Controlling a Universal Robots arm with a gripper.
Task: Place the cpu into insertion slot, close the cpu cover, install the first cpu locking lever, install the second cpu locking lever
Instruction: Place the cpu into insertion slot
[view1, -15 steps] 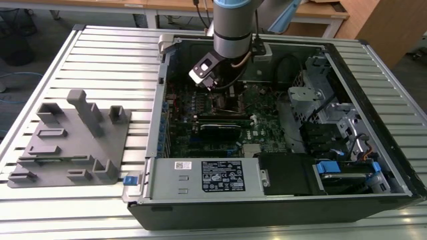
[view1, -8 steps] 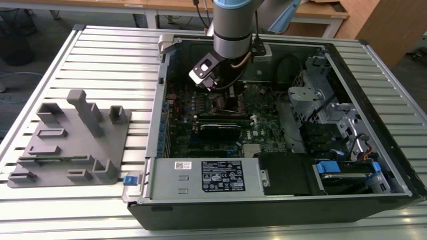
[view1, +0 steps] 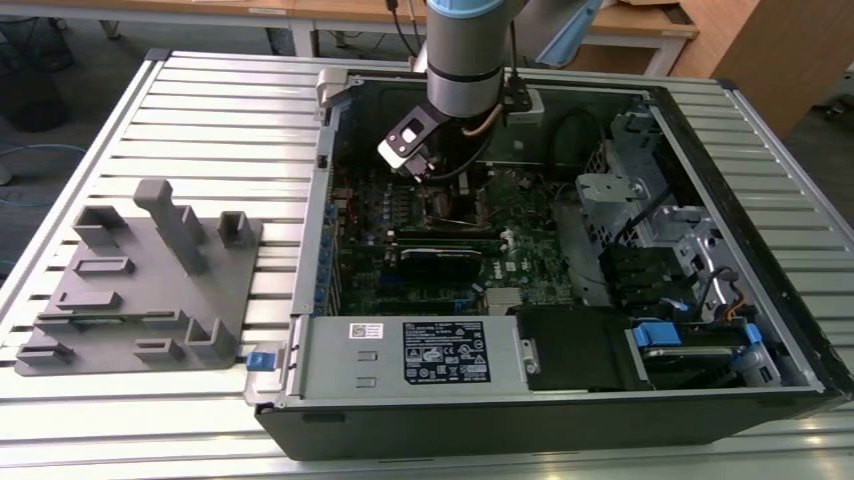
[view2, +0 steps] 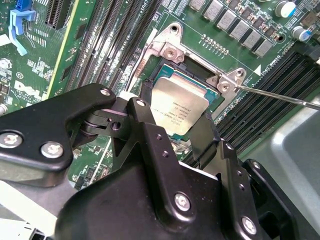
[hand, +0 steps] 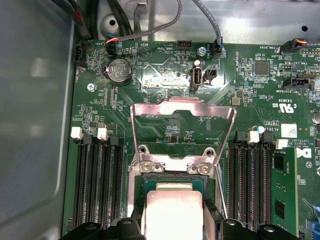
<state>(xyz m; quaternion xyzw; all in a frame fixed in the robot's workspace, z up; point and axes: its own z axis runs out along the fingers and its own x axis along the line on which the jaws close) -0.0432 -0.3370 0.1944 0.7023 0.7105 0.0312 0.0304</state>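
In the exterior view my gripper (view1: 430, 175) reaches down into the open computer case over the green board. Both wrist views show the cpu (view2: 179, 105) (hand: 172, 210), silver-topped, between my black fingers (view2: 146, 97), which press its two opposite edges. It lies level in or just above the insertion slot (view2: 197, 75) (hand: 150, 176); I cannot tell whether it is fully seated. The cpu cover (hand: 182, 107), a thin silvery frame, is swung open and lies back from the slot. A thin locking lever (view2: 280, 97) sticks out from one corner of the slot, unlatched.
Long black memory slots (hand: 95, 180) (hand: 252, 175) run along both sides of the socket. A grey parts fixture (view1: 134, 280) lies on the slatted table at the exterior view's left. The power supply (view1: 427, 355) and drive cage (view1: 627, 200) crowd the case.
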